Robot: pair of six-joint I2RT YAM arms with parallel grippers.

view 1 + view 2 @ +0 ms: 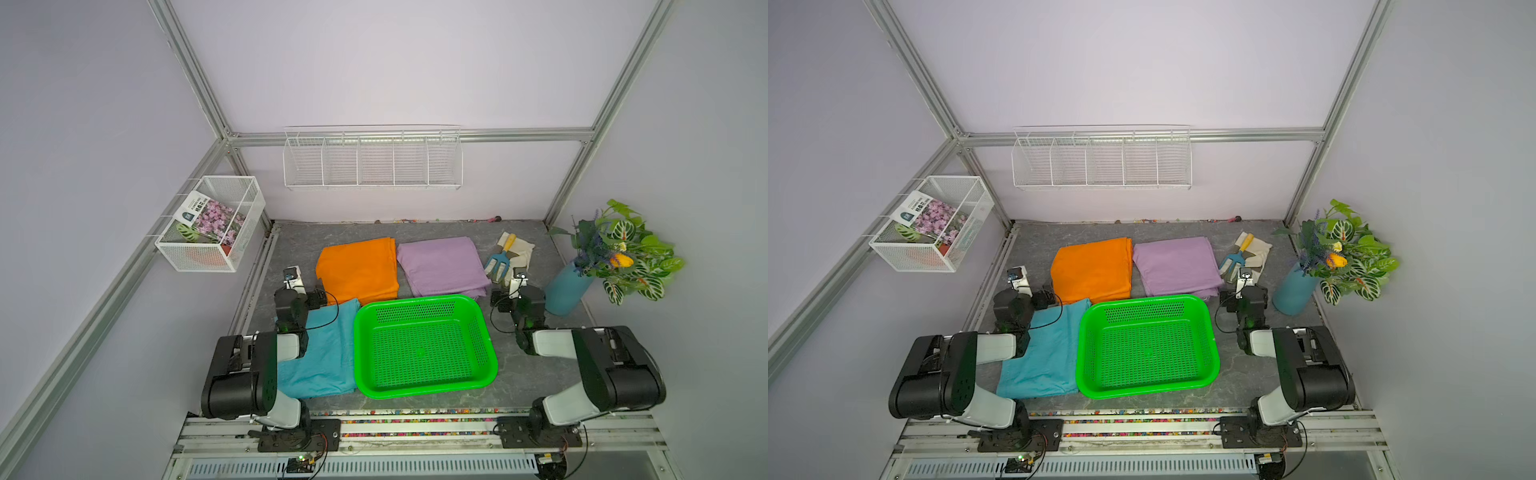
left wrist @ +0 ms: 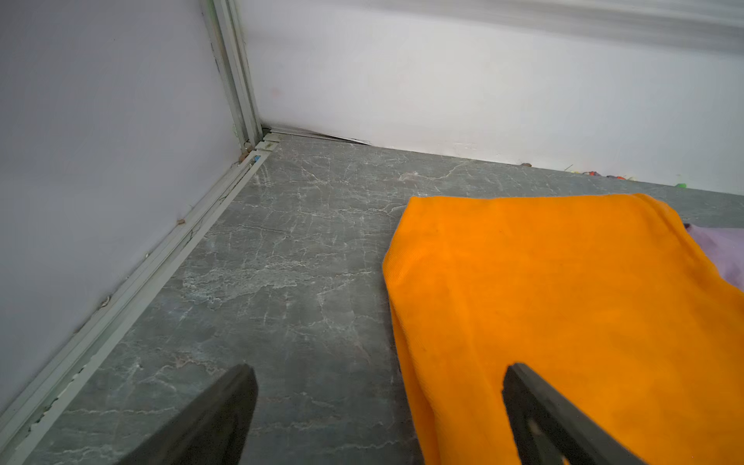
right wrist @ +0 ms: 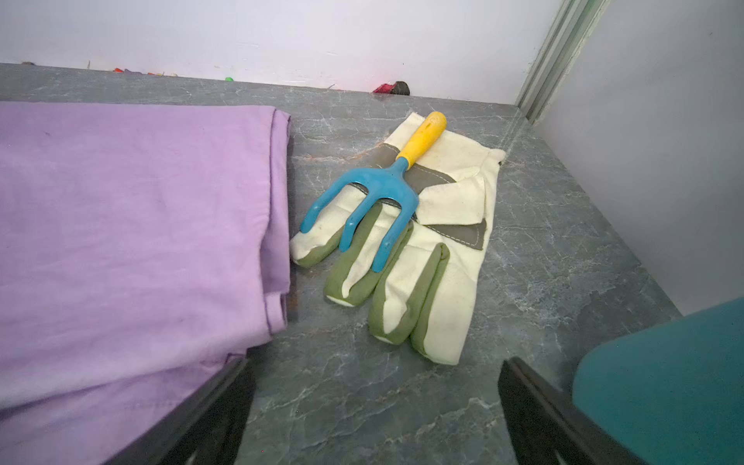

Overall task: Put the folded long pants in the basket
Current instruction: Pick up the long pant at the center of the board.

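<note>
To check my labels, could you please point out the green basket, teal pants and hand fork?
green basket (image 1: 424, 387): in a top view, near rim.
teal pants (image 1: 324, 357): in a top view, cloth middle.
hand fork (image 3: 384, 183): right wrist view, blue head.

Before me lies a grey marbled tabletop (image 1: 519, 374). At the far side the orange pants (image 1: 357, 270) and the lilac pants (image 1: 442, 266) lie folded flat, side by side and almost touching. Nearer, on my left, lie the teal pants (image 1: 324, 357), with the green basket (image 1: 419, 298) right beside them at the middle. Cream gloves (image 1: 521, 253) lie far right, a blue vase (image 1: 567, 291) stands near them, and small coloured scraps (image 1: 494, 218) line the back edge
</note>
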